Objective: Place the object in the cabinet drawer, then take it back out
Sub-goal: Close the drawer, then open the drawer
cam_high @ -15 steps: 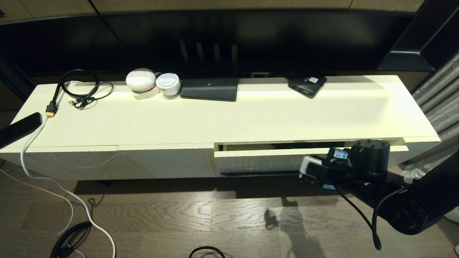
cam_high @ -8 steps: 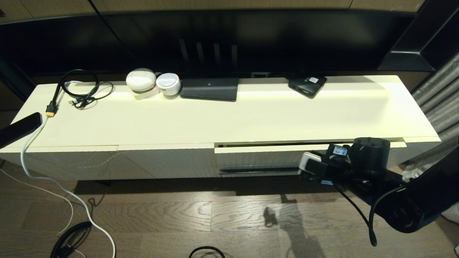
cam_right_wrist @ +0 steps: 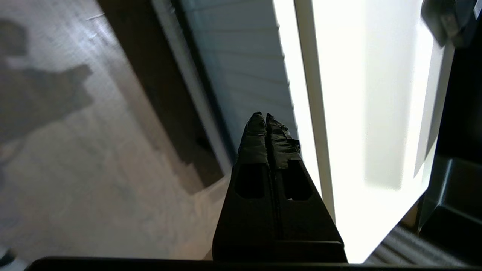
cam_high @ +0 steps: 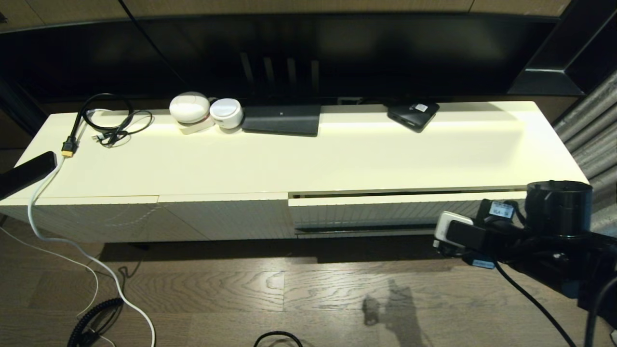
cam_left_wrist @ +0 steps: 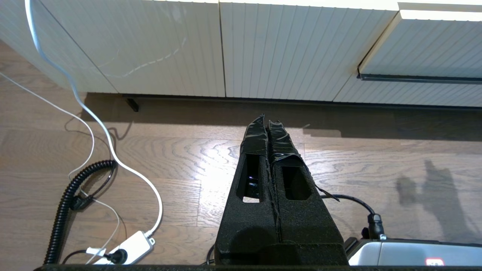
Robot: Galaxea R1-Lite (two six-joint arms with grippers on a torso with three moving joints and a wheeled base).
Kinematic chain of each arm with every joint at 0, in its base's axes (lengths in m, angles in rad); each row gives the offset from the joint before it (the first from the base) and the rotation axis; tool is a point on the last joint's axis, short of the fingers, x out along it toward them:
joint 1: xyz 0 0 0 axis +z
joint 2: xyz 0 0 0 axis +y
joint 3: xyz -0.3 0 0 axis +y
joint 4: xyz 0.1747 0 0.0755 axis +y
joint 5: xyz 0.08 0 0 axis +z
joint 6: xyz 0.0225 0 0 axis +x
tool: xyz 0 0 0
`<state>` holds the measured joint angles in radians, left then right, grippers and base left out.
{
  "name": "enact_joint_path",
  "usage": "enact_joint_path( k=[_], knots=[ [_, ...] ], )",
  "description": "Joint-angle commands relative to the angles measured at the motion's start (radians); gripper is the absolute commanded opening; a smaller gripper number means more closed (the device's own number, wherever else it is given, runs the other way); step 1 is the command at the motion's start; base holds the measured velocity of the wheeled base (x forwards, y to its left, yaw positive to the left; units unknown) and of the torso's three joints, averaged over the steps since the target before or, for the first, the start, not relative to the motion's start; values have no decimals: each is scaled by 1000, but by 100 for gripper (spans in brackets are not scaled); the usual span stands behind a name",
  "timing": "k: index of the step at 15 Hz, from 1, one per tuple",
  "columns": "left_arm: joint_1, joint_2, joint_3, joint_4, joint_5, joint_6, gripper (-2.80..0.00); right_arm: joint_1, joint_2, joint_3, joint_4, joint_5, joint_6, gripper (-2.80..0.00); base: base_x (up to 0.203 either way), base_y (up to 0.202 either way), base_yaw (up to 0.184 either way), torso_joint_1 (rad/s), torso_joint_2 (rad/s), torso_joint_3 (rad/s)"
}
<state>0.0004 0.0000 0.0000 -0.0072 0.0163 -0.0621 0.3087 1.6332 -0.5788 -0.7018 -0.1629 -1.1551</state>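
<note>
Two grippers, both with fingers pressed together and holding nothing. Right gripper: low in front of the cabinet, off its right front corner, fingertips just clear of the ribbed front. Left gripper: parked over the wooden floor before the cabinet's left half, well apart from the drawer.

Cabinet drawer: cream-white, ribbed front, right half of the cabinet's front; its front stands slightly proud of the neighbouring panels, with a thin dark gap along its top edge. Long dark handle bar runs along its lower edge.

Umbrella: not visible in any view; the drawer's inside cannot be seen.

Cabinet top, rear edge, left to right: coiled black cable near the left rear corner, its yellow-tipped plug close to the left edge; two white rounded devices touching each other; flat dark-grey slab just beside them; small black box with white label right of centre.

Floor: white cable, coiled black cord, white power strip.
</note>
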Motion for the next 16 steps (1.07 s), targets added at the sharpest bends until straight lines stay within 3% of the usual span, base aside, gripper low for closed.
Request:
enact_joint_path(
  k=[1, 7, 13, 16],
  knots=[
    [1, 0, 0, 0, 1, -1, -280, 22, -260, 21, 252, -20, 31, -280, 0, 0, 0, 0, 0, 0],
    [1, 0, 0, 0, 1, -1, -280, 44, -693, 41, 792, -35, 117, -280, 0, 0, 0, 0, 0, 0],
    [1, 0, 0, 0, 1, -1, -280, 48, -1041, 59, 1144, -22, 137, -280, 0, 0, 0, 0, 0, 0],
    [1, 0, 0, 0, 1, -1, -280, -13, -1081, 114, 1184, 42, 116, -280, 0, 0, 0, 0, 0, 0]
  ],
)
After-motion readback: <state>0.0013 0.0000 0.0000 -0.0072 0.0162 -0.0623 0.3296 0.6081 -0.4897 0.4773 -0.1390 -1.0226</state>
